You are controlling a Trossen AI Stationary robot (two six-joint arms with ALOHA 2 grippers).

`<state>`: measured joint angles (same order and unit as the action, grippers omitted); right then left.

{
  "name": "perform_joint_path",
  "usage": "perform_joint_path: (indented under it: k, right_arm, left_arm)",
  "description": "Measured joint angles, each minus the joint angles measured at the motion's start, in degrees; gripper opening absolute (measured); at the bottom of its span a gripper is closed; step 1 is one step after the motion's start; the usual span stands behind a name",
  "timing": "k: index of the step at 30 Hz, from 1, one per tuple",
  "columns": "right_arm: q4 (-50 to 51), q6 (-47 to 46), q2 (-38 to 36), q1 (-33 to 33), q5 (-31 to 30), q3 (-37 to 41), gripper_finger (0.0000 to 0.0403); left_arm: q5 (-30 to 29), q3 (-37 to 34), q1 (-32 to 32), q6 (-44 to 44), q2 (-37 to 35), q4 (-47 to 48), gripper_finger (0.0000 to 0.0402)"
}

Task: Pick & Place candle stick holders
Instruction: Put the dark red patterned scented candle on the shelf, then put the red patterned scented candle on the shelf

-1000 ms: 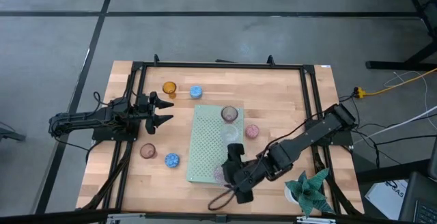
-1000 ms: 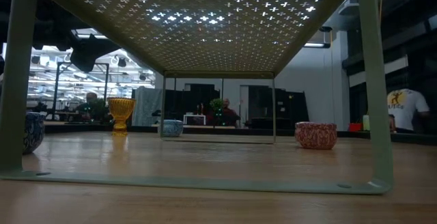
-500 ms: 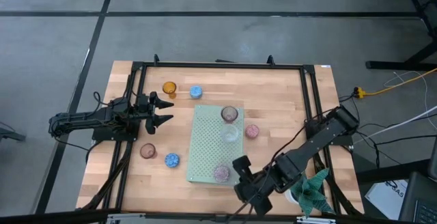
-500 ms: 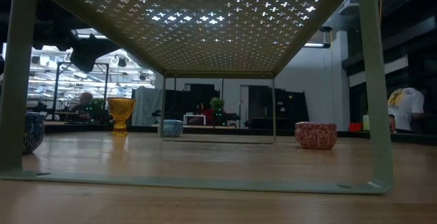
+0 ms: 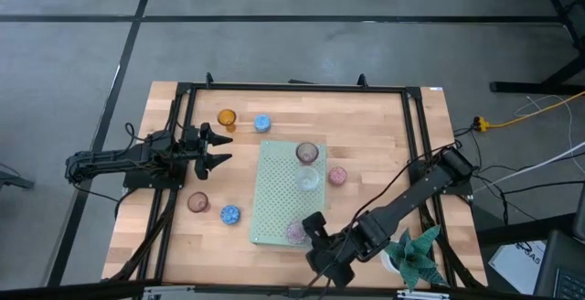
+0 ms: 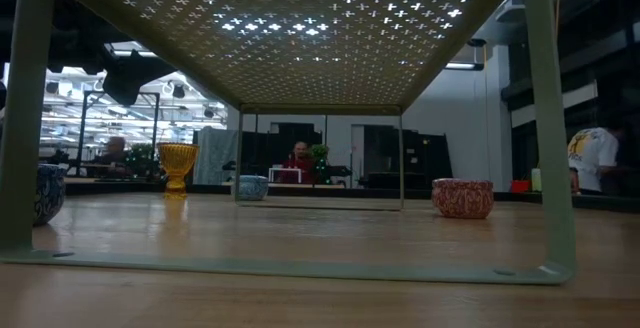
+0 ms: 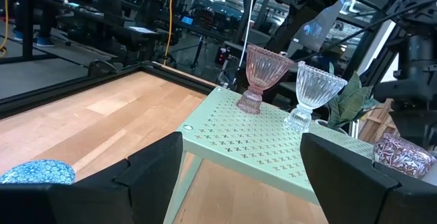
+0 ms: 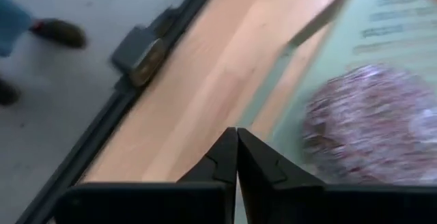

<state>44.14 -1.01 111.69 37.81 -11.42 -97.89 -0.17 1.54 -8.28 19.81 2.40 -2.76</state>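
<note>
Several small glass candle stick holders stand on their feet around and on the pale green board (image 5: 279,195). Amber (image 5: 227,117) and blue (image 5: 262,123) ones are on the table at the far side. A brownish one (image 5: 197,202) and another blue one (image 5: 229,214) are left of the board, a pink one (image 5: 337,176) to its right. On the board stand a mauve one (image 5: 307,153), a clear one (image 5: 309,179) and a pink one (image 5: 295,233). My right gripper (image 8: 236,149) is shut and holds nothing, above the table beside the board's near right corner. My left gripper (image 7: 242,183) waits open at the table's left.
A green paper-like plant (image 5: 416,254) in a white pot stands at the near right corner, close beside my right arm. A black frame rail (image 8: 102,142) runs along the table's near edge. People show in the room behind the table.
My right gripper has drawn back from the pink holder at the board's near right corner, toward the table's near edge and a little down, rolling as it went. The holder stays standing on the board.
</note>
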Motion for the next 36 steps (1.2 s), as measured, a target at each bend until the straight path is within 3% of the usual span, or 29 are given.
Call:
perform_joint_path:
  k: [4,11,18,21,27,36]
  right_arm:
    - [-0.3,0.1,0.1,-0.4,-5.2,0.0,0.0006]
    - [-0.4,3.0,0.1,-2.3,-5.9,0.0,0.0008]
    - [-2.9,2.9,0.1,-5.5,-20.2,0.0,0.0005]
    - [-3.6,1.7,0.1,-5.9,-23.6,-0.1,0.0008]
    - [-3.7,2.2,0.1,-5.0,-20.0,-1.7,0.0005]
    - [-2.9,3.7,-0.3,-3.0,-8.9,-1.8,0.0011]
  left_arm:
    - [0.0,0.0,0.0,0.0,0.0,0.0,0.0294]
    - [0.0,0.0,0.0,0.0,0.0,0.0,0.0294]
    - [0.0,0.0,0.0,0.0,0.0,0.0,0.0294]
    - [0.0,0.0,0.0,0.0,0.0,0.0,0.0294]
    - [0.0,0.0,0.0,0.0,0.0,0.0,0.0294]
    - [0.0,0.0,0.0,0.0,0.0,0.0,0.0294]
